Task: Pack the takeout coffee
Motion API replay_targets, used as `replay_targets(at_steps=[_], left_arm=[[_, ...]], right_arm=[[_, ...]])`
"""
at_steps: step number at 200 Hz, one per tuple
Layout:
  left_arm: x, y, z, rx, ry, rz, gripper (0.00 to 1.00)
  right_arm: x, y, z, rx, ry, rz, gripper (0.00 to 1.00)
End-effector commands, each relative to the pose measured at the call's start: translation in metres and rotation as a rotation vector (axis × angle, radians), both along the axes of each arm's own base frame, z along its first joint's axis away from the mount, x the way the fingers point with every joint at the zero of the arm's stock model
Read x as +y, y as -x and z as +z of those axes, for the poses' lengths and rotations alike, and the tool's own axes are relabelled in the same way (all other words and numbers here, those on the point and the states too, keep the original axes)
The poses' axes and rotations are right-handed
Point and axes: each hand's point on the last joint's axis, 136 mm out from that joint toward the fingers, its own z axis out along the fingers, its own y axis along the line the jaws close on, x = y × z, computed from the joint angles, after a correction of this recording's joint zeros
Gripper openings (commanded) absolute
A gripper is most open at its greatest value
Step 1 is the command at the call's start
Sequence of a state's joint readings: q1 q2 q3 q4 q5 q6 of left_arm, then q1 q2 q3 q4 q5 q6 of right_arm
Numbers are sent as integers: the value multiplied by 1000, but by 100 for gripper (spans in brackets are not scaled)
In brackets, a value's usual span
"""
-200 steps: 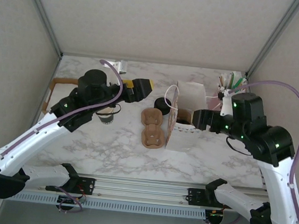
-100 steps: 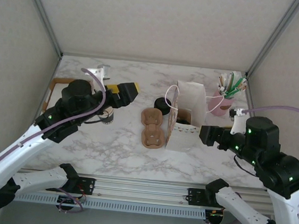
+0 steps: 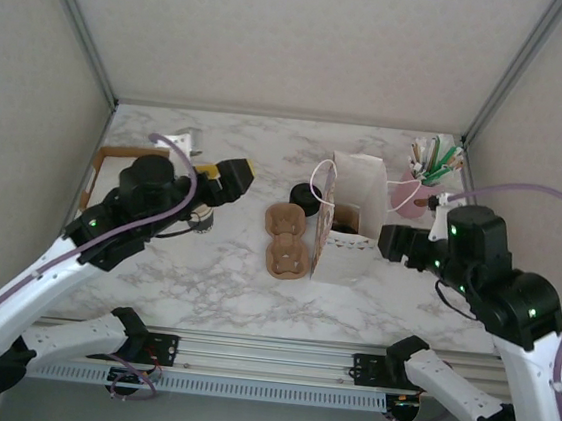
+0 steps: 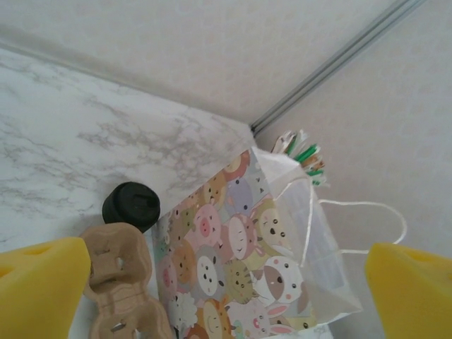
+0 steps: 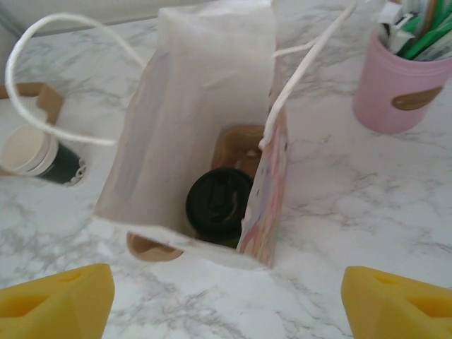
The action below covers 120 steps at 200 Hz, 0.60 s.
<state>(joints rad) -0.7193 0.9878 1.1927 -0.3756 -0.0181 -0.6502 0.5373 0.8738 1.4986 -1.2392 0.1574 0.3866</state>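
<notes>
Your left claw wide apart, your right claw apart too, both empty, coffee cup w/ black lid down inside the paper bag, prob. in a brown holder, bag on worktop

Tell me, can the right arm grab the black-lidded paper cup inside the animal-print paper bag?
Probably yes. The animal-print paper bag gapes open toward the wide-apart jaws of the right arm, and nothing covers the black-lidded paper cup. The white string handle by the opening might snag.
</notes>
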Motion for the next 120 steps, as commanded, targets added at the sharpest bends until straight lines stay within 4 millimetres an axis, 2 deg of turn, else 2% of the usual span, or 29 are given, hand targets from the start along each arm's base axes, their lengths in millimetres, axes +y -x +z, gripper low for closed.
replay_targets(at_steps=[1,33,71,99,120], left_arm=[[-26,-11,11,-22,-13,-72,100],[-54,-41,2,10,-74,-109,100],[-72,-79,-8,61,-71,-173,96],[-74,-99,-11,65,-52,-197,95],[-77,-113,-18,76,-61,-220,94]], right_arm=[[-10,-18,10,-18,53,-91,78],[-22,-47,15,1,134,-197,60],[-38,-82,14,60,111,-296,47],[-59,-106,-2,126,32,-390,35],[-73,-123,-17,164,-63,-446,33]])
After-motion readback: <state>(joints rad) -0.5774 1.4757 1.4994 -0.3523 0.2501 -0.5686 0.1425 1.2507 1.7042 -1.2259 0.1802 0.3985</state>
